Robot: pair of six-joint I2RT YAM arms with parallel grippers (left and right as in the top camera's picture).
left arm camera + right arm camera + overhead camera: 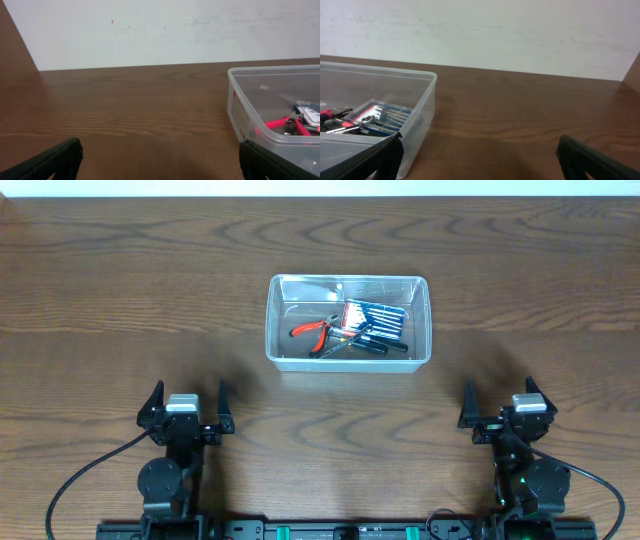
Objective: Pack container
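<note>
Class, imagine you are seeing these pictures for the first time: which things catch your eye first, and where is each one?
The clear container in the middle of the brown table draws the eye first, with red-handled pliers and a blue-and-red screwdriver case lying inside it. Next come the black left hand and right hand at the near edge, both open, empty and apart from the container.

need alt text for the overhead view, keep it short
A clear plastic container sits in the middle of a dark wooden table, holding red-handled pliers, a blue-and-red screwdriver set case and a few loose dark-handled tools. Near the bottom edge, the left gripper and right gripper sit apart from it, both open and empty.
</note>
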